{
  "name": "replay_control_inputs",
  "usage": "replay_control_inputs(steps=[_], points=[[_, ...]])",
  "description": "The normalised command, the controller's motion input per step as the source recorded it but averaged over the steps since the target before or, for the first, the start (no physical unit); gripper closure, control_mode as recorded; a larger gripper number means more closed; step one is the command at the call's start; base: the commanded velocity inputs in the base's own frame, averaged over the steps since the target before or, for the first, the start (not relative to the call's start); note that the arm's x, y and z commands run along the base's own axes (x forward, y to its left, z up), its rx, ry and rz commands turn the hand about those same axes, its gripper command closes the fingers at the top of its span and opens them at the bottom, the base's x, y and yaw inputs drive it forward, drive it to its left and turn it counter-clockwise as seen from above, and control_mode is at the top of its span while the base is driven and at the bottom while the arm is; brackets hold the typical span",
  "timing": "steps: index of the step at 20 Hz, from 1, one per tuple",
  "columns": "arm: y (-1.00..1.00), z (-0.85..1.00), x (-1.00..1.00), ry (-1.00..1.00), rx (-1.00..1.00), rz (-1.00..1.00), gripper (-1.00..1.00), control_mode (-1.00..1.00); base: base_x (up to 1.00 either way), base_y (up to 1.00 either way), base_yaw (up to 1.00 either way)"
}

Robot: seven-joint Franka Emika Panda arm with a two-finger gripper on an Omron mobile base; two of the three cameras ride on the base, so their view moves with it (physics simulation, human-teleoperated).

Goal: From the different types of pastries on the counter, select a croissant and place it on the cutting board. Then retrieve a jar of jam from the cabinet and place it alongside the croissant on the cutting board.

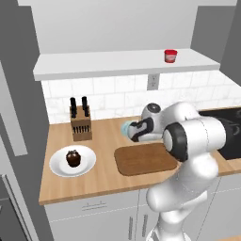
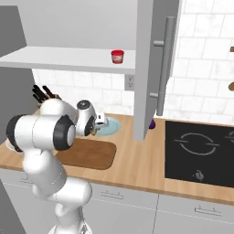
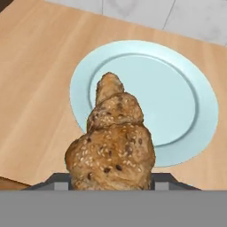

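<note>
The hand [image 3: 111, 184] pinches the croissant [image 3: 113, 142] between its fingers, holding it above the light-blue plate [image 3: 186, 88], with the cutting board [image 1: 143, 159] just beside.

Cutting board [image 1: 145, 159] surface bare, open from above and from the front counter edge. To its left, white plate [image 1: 73, 161] with cupcake [image 1: 73, 158]; behind that, knife block [image 1: 81, 121] against the wall. Behind the board, light-blue plate [image 3: 146, 99]. Right of the board, grey cabinet door [image 2: 153, 64] hangs open over the counter [image 2: 137, 164]. Shelf [image 1: 117, 63] above the board carries jam jar [image 1: 170, 55].
</note>
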Motion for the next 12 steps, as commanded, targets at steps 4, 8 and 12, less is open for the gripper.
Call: replay_control_inputs(steps=[4,8,12], points=[[0.15,0.55,-1.00,0.13,0.00,0.14,1.00,-1.00,0.00,0.00,0.00],[0.26,0.49,-0.92,0.23,0.00,0.20,1.00,-1.00,0.00,0.00,0.00],[0.33,0.21,-0.31,0.19,0.00,0.24,1.00,-1.00,0.00,0.00,0.00]])
